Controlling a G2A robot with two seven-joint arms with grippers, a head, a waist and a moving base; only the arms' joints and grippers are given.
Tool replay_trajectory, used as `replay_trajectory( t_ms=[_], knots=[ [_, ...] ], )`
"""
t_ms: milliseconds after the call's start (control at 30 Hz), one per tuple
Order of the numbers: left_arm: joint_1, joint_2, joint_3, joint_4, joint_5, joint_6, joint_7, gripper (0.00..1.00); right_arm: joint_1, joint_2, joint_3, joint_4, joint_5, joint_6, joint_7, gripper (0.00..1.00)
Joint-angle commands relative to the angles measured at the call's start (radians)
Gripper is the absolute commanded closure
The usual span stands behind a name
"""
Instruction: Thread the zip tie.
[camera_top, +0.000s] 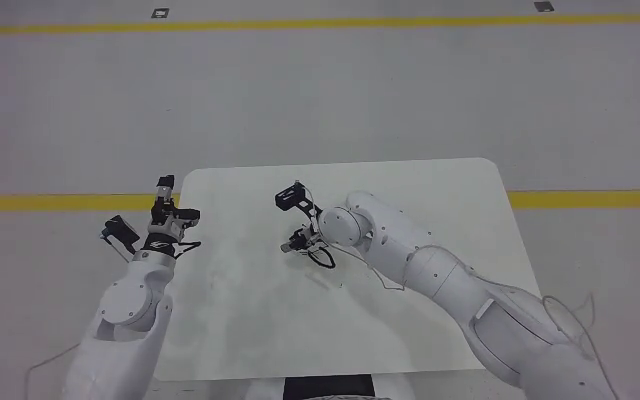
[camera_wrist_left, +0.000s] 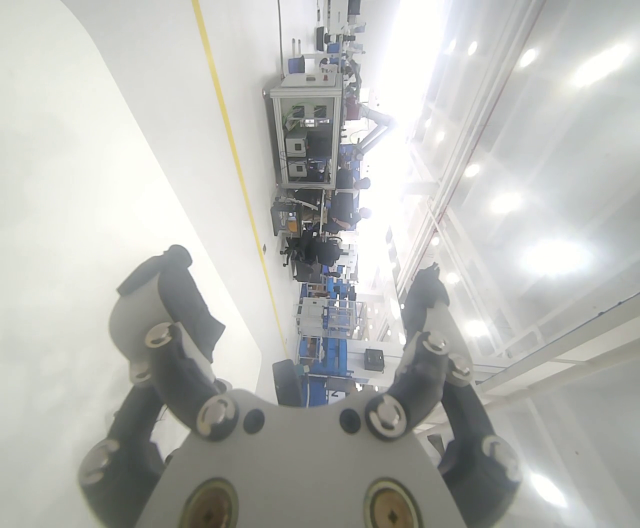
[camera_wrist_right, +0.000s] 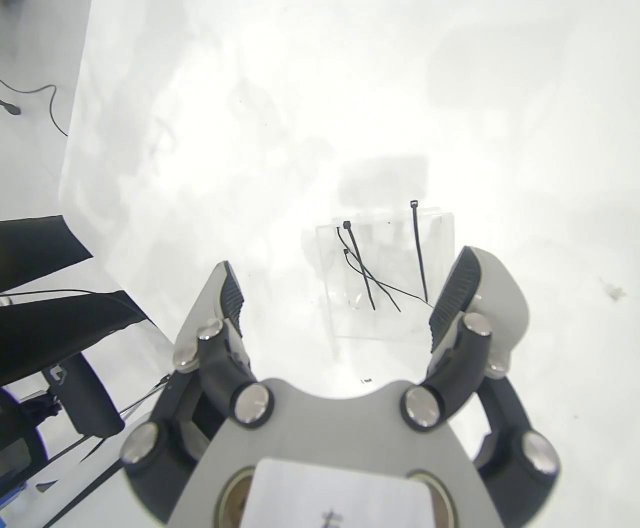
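Four black zip ties (camera_wrist_right: 419, 250) lean inside a small clear box (camera_wrist_right: 390, 320) that stands on the white table (camera_top: 420, 200). My right gripper (camera_wrist_right: 347, 265) is open and hovers just short of the box, its fingers (camera_wrist_right: 450, 285) wider apart than the box. In the top view the right gripper (camera_top: 298, 240) is over the table's middle. My left gripper (camera_wrist_left: 300, 265) is open and holds nothing; it sits at the table's left edge (camera_top: 170, 205), raised and pointing out at the room, away from the box.
The table's surface (camera_wrist_right: 450, 100) around the box is bare white. A yellow floor line (camera_top: 320, 22) runs beyond the table. A thin black cable (camera_wrist_right: 35, 95) lies on the floor past the table's edge.
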Motion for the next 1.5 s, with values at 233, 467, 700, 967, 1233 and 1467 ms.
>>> replay_trajectory(
  t_ms=[233, 467, 700, 967, 1233, 1467],
  knots=[
    [0.000, 0.000, 0.000, 0.000, 0.000, 0.000, 0.000, 0.00, -0.003, -0.003, -0.017, -0.021, -0.070, 0.014, -0.006, 0.00],
    [0.000, 0.000, 0.000, 0.000, 0.000, 0.000, 0.000, 0.00, -0.002, -0.002, -0.018, -0.023, -0.078, 0.013, -0.010, 0.00],
    [0.000, 0.000, 0.000, 0.000, 0.000, 0.000, 0.000, 0.00, -0.010, 0.008, 0.000, -0.073, -0.170, 0.018, 0.013, 0.07],
    [0.000, 0.000, 0.000, 0.000, 0.000, 0.000, 0.000, 0.00, -0.032, 0.022, 0.034, -0.109, -0.230, 0.013, 0.049, 0.79],
    [0.000, 0.000, 0.000, 0.000, 0.000, 0.000, 0.000, 0.00, -0.065, 0.022, 0.049, -0.093, -0.272, 0.006, 0.036, 0.89],
    [0.000, 0.000, 0.000, 0.000, 0.000, 0.000, 0.000, 0.00, -0.076, 0.006, 0.041, -0.049, -0.307, 0.012, 0.007, 0.92]
  ],
)
